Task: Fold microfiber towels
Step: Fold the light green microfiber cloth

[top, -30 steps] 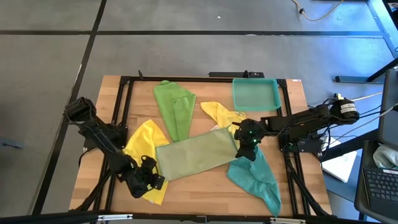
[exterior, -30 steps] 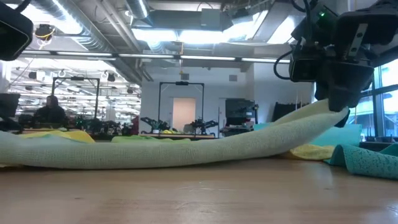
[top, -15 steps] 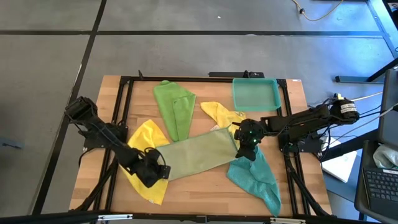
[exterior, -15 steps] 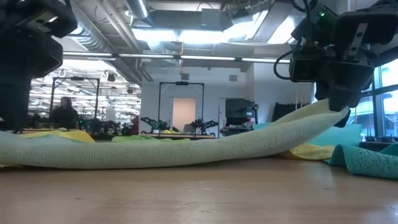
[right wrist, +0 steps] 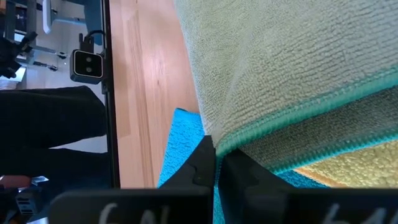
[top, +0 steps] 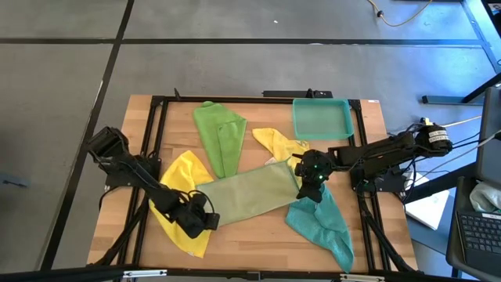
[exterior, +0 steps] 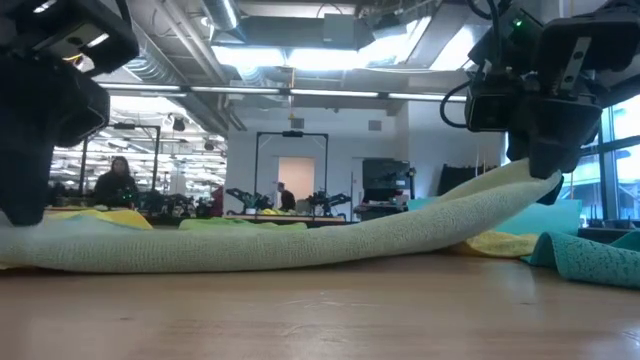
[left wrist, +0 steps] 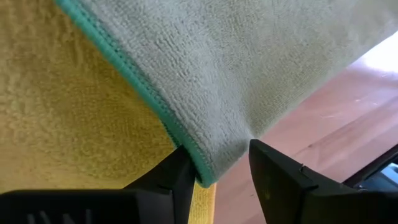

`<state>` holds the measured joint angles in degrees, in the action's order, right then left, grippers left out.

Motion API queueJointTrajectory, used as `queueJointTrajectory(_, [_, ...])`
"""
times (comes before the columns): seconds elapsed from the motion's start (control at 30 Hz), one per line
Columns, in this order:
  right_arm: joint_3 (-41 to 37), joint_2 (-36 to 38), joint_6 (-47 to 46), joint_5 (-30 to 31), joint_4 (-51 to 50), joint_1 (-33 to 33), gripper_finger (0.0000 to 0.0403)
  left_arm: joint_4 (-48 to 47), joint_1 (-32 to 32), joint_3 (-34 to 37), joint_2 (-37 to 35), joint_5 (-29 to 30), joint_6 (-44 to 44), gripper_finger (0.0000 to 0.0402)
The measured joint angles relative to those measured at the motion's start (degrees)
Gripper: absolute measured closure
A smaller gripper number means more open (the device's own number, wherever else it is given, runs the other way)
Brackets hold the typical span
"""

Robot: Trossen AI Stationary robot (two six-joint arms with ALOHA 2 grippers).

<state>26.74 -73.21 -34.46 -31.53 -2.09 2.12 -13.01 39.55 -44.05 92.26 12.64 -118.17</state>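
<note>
Olive towel (top: 249, 193): mid-table, folded in half — one corner raised at the right gripper, opposite corner lying over a yellow towel (top: 182, 177).
Right gripper (top: 308, 190): pinched closed on the olive towel's corner, holding it above the teal towel (top: 325, 225).
Left gripper (left wrist: 216, 176): fingers parted, astride the olive towel's near corner — not clamped.
Green towel (top: 220, 135): far side, beside the tray (top: 345, 118).

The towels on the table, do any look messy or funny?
Yes. The pale olive-green towel lies crooked across the yellow towel and the teal towel, and one corner is lifted off the table, pinched in the right claw.
</note>
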Motion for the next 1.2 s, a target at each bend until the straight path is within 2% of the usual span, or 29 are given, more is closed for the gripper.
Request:
queueJointTrajectory(0.27, [0.0,0.0,0.0,0.0,0.1,0.0,0.0393,0.5,0.3,0.0,-0.1,3.8,0.3,0.026])
queueJointTrajectory(0.6, [0.0,0.0,2.6,-3.5,-1.6,0.0,0.0395,3.3,4.3,-0.4,-0.1,7.1,9.4,0.0267])
queueJointTrajectory(0.97, [0.0,0.2,6.5,-1.8,-3.3,0.0,0.04,3.3,8.7,-1.8,-0.1,17.8,13.4,0.0364])
queueJointTrajectory(1.07, [0.0,0.2,6.7,-2.5,-3.5,0.0,0.04,3.5,8.8,-1.8,-0.1,18.2,13.4,0.0393])
queueJointTrajectory(1.2, [0.1,0.9,6.3,-4.3,-3.6,0.0,0.0401,3.6,8.7,-1.8,-0.1,18.3,13.4,0.0396])
